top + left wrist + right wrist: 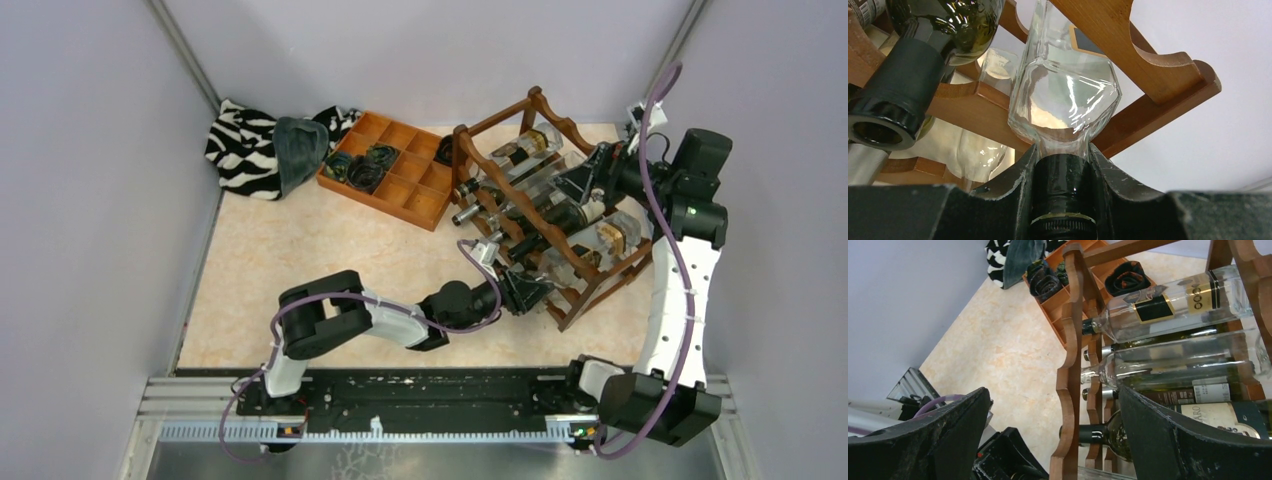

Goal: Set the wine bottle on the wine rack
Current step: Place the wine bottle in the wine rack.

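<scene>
The wine rack [575, 305] is a reddish-brown wooden frame with wavy rails, standing at the right of the table. A clear glass wine bottle [595, 243] lies in an upper tier at its front end, neck pointing at the left arm. My left gripper [518, 290] is shut on that bottle's black-capped neck. In the left wrist view the jaws [1062, 155] clamp the cap, with the faceted glass shoulder [1063, 100] just beyond, between the rack rails [1158, 75]. My right gripper [568, 183] hovers open over the rack's upper tiers. Its fingers [1053, 390] straddle a front rail [1068, 365] and hold nothing.
Several other bottles fill the rack: a dark one [898, 90] left of the held bottle and a clear labelled one [1173, 305] on top. An orange-brown compartment tray [375, 195] with dark rolled items sits behind. A zebra-striped cloth [245, 145] lies in the far left corner.
</scene>
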Robot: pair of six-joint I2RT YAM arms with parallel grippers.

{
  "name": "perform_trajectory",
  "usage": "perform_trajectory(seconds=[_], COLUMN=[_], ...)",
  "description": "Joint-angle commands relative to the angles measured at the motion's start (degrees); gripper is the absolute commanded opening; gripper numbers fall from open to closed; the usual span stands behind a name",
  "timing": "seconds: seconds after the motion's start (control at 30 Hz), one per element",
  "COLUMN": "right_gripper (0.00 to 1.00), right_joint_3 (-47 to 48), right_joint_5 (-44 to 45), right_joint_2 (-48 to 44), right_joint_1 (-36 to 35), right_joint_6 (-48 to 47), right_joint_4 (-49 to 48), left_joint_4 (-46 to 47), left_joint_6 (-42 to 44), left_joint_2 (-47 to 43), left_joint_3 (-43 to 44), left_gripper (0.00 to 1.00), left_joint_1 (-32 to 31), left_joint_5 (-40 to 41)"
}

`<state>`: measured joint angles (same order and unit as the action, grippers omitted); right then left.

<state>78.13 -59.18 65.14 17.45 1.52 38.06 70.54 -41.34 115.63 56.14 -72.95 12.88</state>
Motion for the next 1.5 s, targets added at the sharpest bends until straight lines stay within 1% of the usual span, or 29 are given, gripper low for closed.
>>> perform_trajectory(seconds=[0.0,0.37,0.57,0.73,1.1,1.47], right_gripper=[0.98,0.98,0.98,0.98,0.98,0.98], right_joint_3=[3.62,4.43,4.17,3.56,2.94,0.64], right_joint_5=[0.82,0.13,-0.65,-1.26,-2.28,-3.02], right_joint_2=[0.01,0.69,0.53,0.2,-0.11,-0.68], right_joint_1=[1.83,3.05,3.74,4.1,4.77,4.94], right_joint_6=[-0.64,0.76,1.31,1.76,2.8,2.96], right_joint_4=[-1.0,-1.61,-1.98,-2.47,-3.38,-4.36], left_joint_4=[9.44,5.07,1.68,1.99,-0.82,-6.08], left_joint_6=[1.5,3.28,4.81,5.63,5.63,5.92], left_joint_2=[-0.85,2.07,4.03,5.39,7.34,8.98], left_joint_3=[4.91,10.74,15.29,17.06,20.81,24.27], left_gripper=[0.0,0.0,0.0,0.0,0.0,0.0], left_joint_1=[-0.35,-0.62,-0.79,-0.81,-0.88,-1.06], left_joint_5=[2.0,3.47,4.64,6.06,4.69,3.75])
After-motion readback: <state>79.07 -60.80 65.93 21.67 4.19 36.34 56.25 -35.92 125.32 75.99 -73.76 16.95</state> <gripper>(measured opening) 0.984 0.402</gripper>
